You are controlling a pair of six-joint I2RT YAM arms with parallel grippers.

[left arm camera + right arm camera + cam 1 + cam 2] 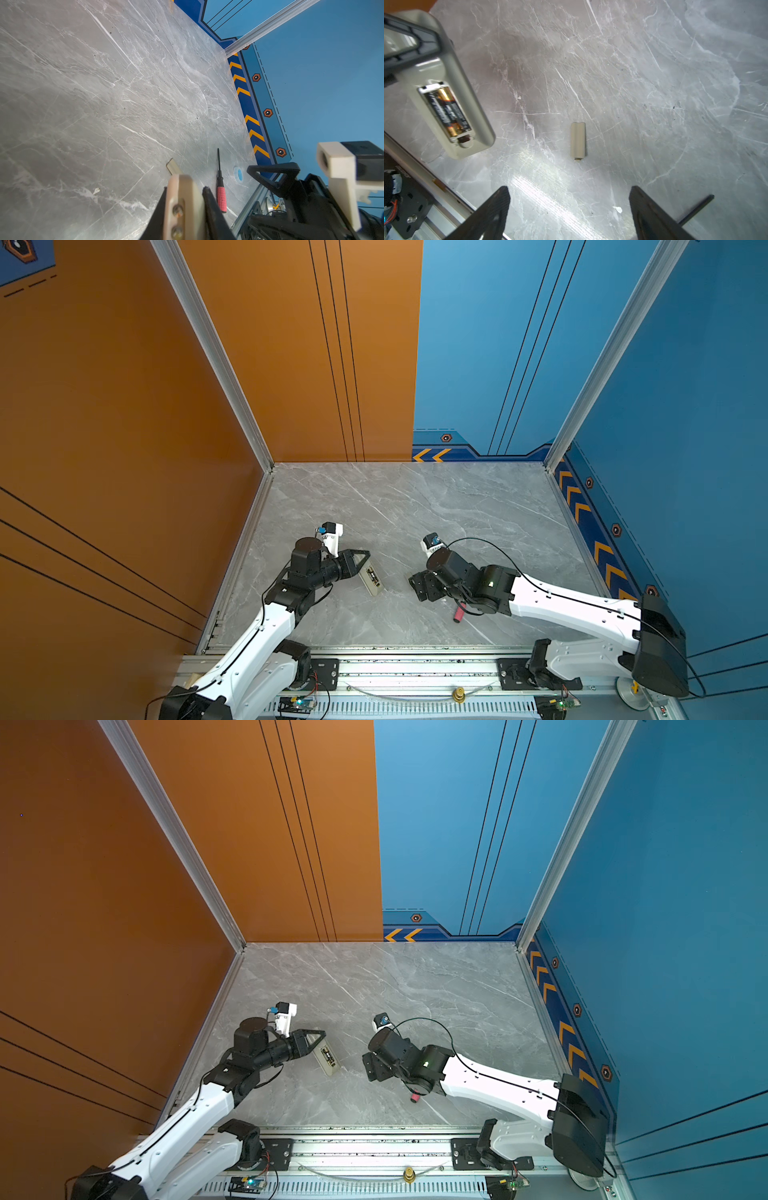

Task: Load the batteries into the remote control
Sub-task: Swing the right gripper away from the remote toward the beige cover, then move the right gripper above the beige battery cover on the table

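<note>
My left gripper (362,562) (186,188) is shut on one end of the remote control (372,580) (326,1058) (182,199). The remote (452,116) shows its greyish-beige back, and the battery recess is uncovered. The two batteries (446,112), black with gold ends, lie side by side in that recess. To the remote's right, my right gripper (417,585) (570,189) hangs open over the bare table with nothing between its fingers. A small beige battery cover (578,140) (173,167) lies flat on the table ahead of the right gripper.
A pink-handled screwdriver (459,612) (414,1097) (220,187) lies under the right arm, its black shaft (697,207) beside the right finger. A small blue and white ring (238,174) sits near the front rail (415,659). Orange and blue walls enclose the grey marble table (415,506).
</note>
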